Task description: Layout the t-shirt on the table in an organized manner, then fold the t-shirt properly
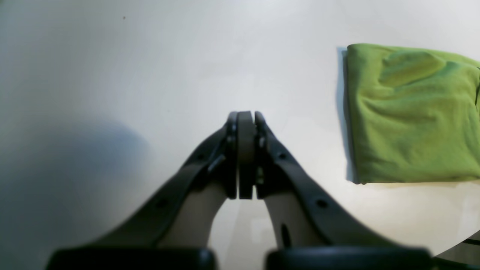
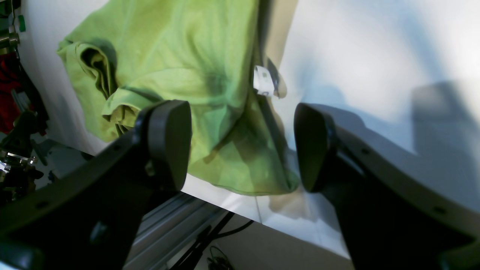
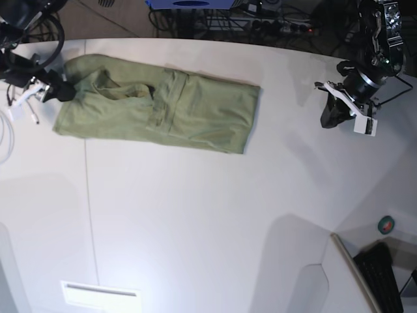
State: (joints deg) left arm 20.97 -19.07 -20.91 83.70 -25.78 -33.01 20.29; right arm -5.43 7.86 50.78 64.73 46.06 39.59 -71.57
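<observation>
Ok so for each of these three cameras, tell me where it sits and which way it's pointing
Left wrist: on the left arm, looking along its shut left hand at the white table; the green t-shirt lies off to one side.
Right wrist: on the right arm, looking past its open right hand at the t-shirt's neck end, near the table's edge.
Base: high overhead, looking down on the whole table, t-shirt and both arms.
Shared: all three show the t-shirt and table.

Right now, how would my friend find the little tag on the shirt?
Start at the big white table and find the green t-shirt lying across its far side. At the shirt's neck end sits a small white tag, the only white bit on the green cloth.
</observation>
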